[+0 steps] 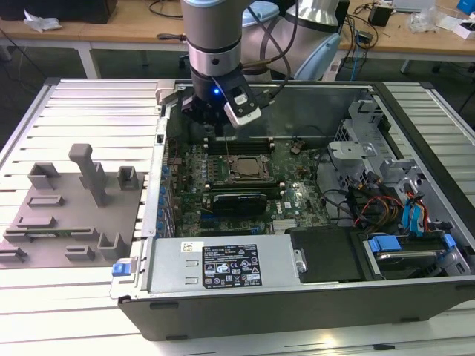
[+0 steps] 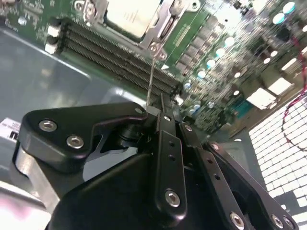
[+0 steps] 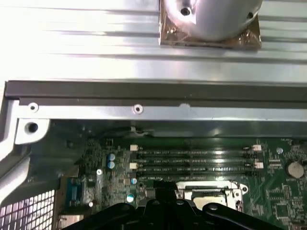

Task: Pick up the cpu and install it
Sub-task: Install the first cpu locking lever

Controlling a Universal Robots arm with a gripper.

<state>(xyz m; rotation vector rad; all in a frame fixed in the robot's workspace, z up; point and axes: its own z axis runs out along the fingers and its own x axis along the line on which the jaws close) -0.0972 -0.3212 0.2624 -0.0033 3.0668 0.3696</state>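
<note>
One arm (image 1: 213,37) with one gripper (image 2: 162,112), poised over the rear edge of one open computer case (image 1: 297,304) that lies on a slatted metal table (image 1: 74,104).

Writing: the exterior view shows one black-and-white label (image 1: 230,265) on the grey box at the case's near wall. Its print is too fine to make out. The second wrist view catches the edge of a small white sticker (image 2: 8,125), cropped and unreadable.

The cpu (image 2: 128,17) is a single pale silvery square. It sits inside the metal socket frame (image 2: 163,28) on the green motherboard (image 1: 297,189), not in the gripper.

By view:
- **Exterior view:** places the gripper beyond the socket, close to the case's far wall. It also shows the grey fixture plate (image 1: 82,215) with its plastic blocks, well apart on the exterior view's left.
- **Second wrist view:** gives the fingertips (image 2: 165,120) – drawn together, with no gap to be seen. A thin metal rod (image 2: 151,76) runs from the socket frame up to their tips (whether it is pinched between them cannot be told).
- **First wrist view:** adds the bank of long dark memory slots (image 3: 192,160) just beside the socket. There are four white clips (image 3: 134,147), two at each end. It also shows a rounded silvery body (image 3: 211,19) standing on the table outside the case.
</note>
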